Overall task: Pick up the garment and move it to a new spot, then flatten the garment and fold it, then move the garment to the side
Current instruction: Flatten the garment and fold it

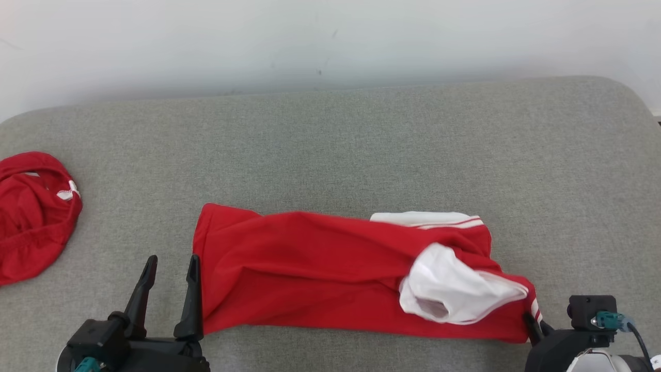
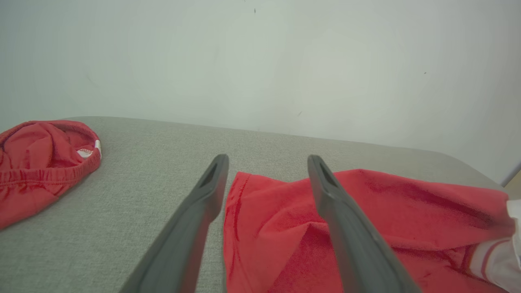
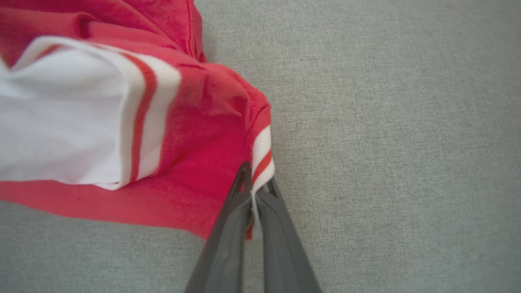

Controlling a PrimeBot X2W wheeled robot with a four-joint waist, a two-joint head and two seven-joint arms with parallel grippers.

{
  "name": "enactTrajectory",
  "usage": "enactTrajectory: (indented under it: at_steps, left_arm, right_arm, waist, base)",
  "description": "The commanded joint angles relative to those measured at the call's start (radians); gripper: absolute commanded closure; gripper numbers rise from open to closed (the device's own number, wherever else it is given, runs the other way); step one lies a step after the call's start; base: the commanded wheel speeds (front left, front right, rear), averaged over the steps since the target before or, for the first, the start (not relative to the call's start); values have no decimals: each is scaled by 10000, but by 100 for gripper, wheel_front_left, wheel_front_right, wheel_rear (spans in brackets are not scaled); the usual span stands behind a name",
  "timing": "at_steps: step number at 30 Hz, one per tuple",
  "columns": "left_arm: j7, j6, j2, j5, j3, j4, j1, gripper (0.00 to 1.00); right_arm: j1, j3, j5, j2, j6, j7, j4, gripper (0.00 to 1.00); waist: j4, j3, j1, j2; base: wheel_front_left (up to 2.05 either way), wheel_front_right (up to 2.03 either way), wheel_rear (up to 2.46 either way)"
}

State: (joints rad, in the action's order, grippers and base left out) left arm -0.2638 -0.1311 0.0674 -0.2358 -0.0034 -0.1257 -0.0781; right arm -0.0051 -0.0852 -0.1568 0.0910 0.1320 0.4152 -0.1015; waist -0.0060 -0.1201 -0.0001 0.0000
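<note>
Right claw point(image 3: 257, 181) tight on garment point(image 3: 203, 138)

I read the garment point(image 1: 310, 268) as soft matt red knit, finely napped close up, its creases dull. Its sleeve point(image 1: 454, 289), toward three o'clock on the red body, is smooth white cloth. The cuff point(image 3: 262, 156) is ribbed white knit with a red band. The second garment point(image 1: 31, 217), at nine o'clock in the head view, looks like the same matt red cloth, with a gathered, stitched hem. The cushion point(image 1: 361, 144) is grey woven fabric, coarse and heathered. The wall point(image 1: 330, 41) at twelve o'clock is matt pale paint, faintly scuffed. The left gripper point(image 1: 173, 258) has fingers point(image 2: 191, 228) of smooth, dark, matt plastic. The right gripper point(image 3: 256, 183) looks the same to me.
</note>
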Motion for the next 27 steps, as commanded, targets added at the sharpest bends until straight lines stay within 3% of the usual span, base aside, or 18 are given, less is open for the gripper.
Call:
enactTrajectory:
  at_steps: [1,2,3,12,16,23,27]
  left_arm:
    - [-9,14,-18,43,-7,-20,5,0]
    - [-10,14,-28,36,-30,-25,6,0]
    - [-9,14,-34,24,-40,-31,21,0]
    - [-9,14,-68,-27,-21,-4,208,0]
    - [-9,14,-85,-23,3,18,240,0]
    - [-9,14,-108,-5,-141,-14,243,0]
    - [-9,14,-121,-16,-164,28,257,0]
  right_arm:
    - [69,-127,208,-88,-26,211,-99,88]
    - [37,-187,257,-110,-26,266,-102,51]
    - [11,-287,306,-129,-26,336,-89,0]
    - [-395,-1531,762,-318,-26,998,1288,0]
    - [-675,-1360,680,-359,-26,1368,1772,0]
    - [-539,-1184,724,-277,-25,3883,1825,0]
    - [-170,-1653,813,-245,-26,4355,1818,0]
  waist:
    - [23,25,1,0]
    - [43,41,1,0]
    - [61,64,1,0]
    - [197,233,1,0]
    - [202,252,1,0]
    - [373,306,1,0]
    - [450,315,1,0]
  base:
    - [0,0,0]
    - [0,0,0]
    - [0,0,0]
    - [0,0,0]
    - [0,0,0]
    - [0,0,0]
    - [0,0,0]
